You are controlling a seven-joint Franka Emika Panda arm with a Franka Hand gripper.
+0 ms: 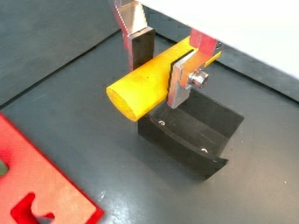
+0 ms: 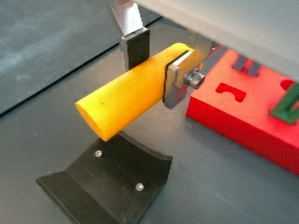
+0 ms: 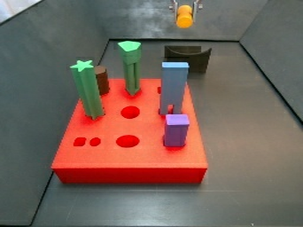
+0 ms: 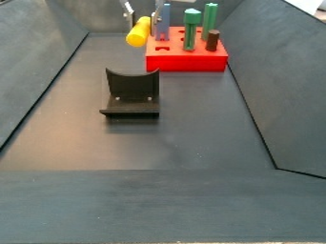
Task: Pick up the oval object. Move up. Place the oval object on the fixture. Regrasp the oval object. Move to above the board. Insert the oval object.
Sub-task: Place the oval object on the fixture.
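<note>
The oval object (image 1: pixel 132 93) is a smooth yellow-orange peg held level in the air, with my gripper (image 1: pixel 159 83) shut on its rear part. In a wrist view the peg (image 2: pixel 114 107) hangs over the fixture (image 2: pixel 105 179) without touching it. The fixture (image 1: pixel 193 131) is a dark block with a curved notch. In both side views the oval object (image 3: pixel 185 15) (image 4: pixel 137 33) is well above the floor, near the fixture (image 3: pixel 190 58) (image 4: pixel 130 93). The red board (image 3: pixel 130 142) (image 4: pixel 188 55) lies apart from the fixture.
On the board stand a green star-topped peg (image 3: pixel 85 89), another green peg (image 3: pixel 130 66), a tall blue peg (image 3: pixel 174 87) and a short blue-purple one (image 3: pixel 176 130). A brown cylinder (image 3: pixel 102 80) stands behind them. Sloped dark walls (image 4: pixel 51 76) enclose the floor.
</note>
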